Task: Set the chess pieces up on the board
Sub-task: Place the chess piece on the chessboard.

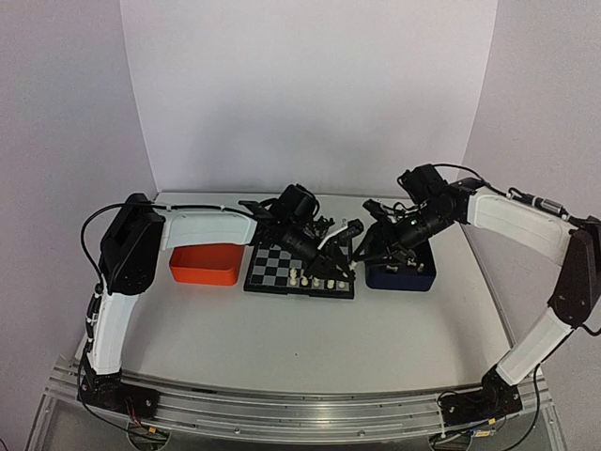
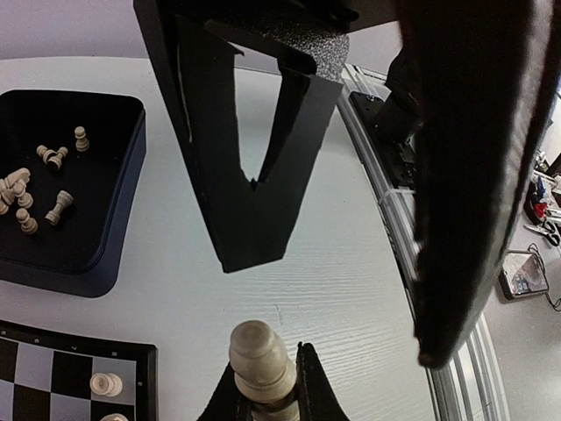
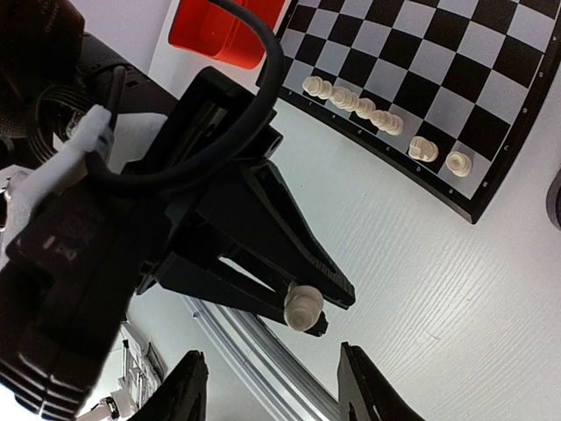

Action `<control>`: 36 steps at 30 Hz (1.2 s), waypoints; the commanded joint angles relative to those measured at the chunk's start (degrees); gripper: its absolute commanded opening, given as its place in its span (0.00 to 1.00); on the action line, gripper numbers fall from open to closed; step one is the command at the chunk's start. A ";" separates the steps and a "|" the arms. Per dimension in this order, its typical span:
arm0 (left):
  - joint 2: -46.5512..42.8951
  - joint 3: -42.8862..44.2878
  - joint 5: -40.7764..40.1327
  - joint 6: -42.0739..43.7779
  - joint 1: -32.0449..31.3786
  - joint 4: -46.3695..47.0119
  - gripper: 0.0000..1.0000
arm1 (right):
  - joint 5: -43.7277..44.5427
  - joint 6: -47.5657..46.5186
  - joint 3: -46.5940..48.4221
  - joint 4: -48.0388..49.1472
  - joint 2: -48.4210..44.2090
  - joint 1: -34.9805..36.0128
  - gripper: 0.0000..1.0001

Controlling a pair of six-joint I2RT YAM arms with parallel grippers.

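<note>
L gripper [image 2: 266,367] clamped on a piece [image 2: 257,349]. Its long axis runs across the fingers, one end sticking up from btwn them. Board [image 2: 53,368] corner sits just to its left, w/ other pieces [image 3: 364,107] lined along that edge row. R gripper [image 3: 270,351] close ahead, fingers apart, nothing btwn. Bare table [image 2: 333,289] under the tips. Rail [image 2: 399,219] off to the right. Blue tray [image 2: 127,202] ahead-left holds loose pieces [image 2: 60,206].

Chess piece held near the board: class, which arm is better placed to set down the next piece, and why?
Left. The left gripper is shut on a cream chess piece just beside the board; the right gripper is open and empty.
</note>
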 commanded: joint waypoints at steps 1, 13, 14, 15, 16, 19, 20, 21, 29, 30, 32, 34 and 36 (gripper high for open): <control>-3.18 2.35 0.94 -1.11 -0.13 2.40 0.00 | 3.98 2.05 -0.13 4.65 0.14 0.75 0.44; -2.39 3.30 1.34 -2.90 -0.13 4.39 0.00 | 3.45 3.95 -1.41 7.46 0.94 1.57 0.32; -2.35 3.32 1.34 -3.02 -0.13 4.47 0.00 | 3.21 4.01 -1.41 7.46 1.02 1.58 0.31; -2.37 3.44 1.33 -3.11 -0.13 4.54 0.00 | 2.88 4.03 -1.46 7.46 1.06 1.57 0.30; -2.39 3.43 1.27 -3.19 -0.17 4.62 0.00 | 2.56 4.02 -1.43 7.46 1.07 1.61 0.28; -2.47 3.43 0.96 -3.47 -0.13 4.98 0.00 | 1.70 4.42 -1.32 7.54 1.31 1.75 0.24; -2.47 3.47 0.94 -3.54 -0.13 5.10 0.00 | 1.24 4.50 -1.21 7.55 1.45 1.82 0.23; -2.47 3.43 0.96 -3.58 -0.13 5.18 0.00 | 0.99 4.56 -1.09 7.60 1.63 1.93 0.21; -3.00 2.26 -0.09 -4.49 -0.15 6.41 0.02 | 2.64 4.06 -1.30 7.57 0.25 2.21 0.00; -3.37 1.65 -0.49 -4.78 -0.16 7.03 0.07 | 3.20 3.86 -1.42 7.58 -0.20 2.21 0.00; -4.43 -0.05 -2.00 -6.10 -0.13 8.58 0.35 | 4.65 3.42 -1.77 7.62 -0.97 2.18 0.00; -5.71 -2.44 -3.71 -7.19 -0.04 10.59 0.65 | 6.52 2.93 -2.09 7.67 -1.95 2.24 0.00; -7.41 -4.64 -5.21 -7.66 0.05 11.28 0.99 | 8.15 2.40 -2.17 7.79 -2.89 2.18 0.00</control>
